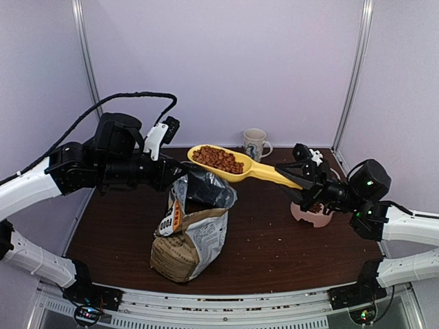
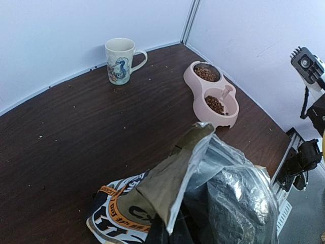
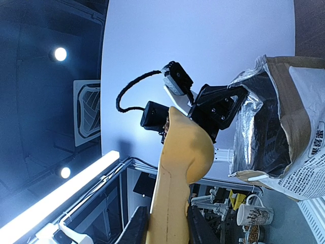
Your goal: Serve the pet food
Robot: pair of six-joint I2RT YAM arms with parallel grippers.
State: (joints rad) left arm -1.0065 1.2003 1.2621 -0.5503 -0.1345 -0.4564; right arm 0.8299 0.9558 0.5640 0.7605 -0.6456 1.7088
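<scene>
A yellow scoop [image 1: 236, 166] heaped with reddish-brown pet food [image 1: 218, 159] hangs level above the open bag [image 1: 192, 229]. My right gripper [image 1: 300, 182] is shut on the scoop's handle. In the right wrist view the handle [image 3: 172, 203] sits between both fingers [image 3: 137, 227]. My left gripper [image 1: 177, 177] is shut on the bag's upper edge and holds the mouth open. In the left wrist view the bag [image 2: 203, 193] hides its fingers. The pink double bowl [image 2: 197, 94] stands at the right with kibble [image 2: 206, 73] in both cups.
A white patterned mug [image 1: 256, 144] stands at the back of the dark wooden table [image 1: 274, 247], near the wall. Loose kibble crumbs are scattered over the tabletop. The pink bowl [image 1: 307, 216] lies partly under my right arm.
</scene>
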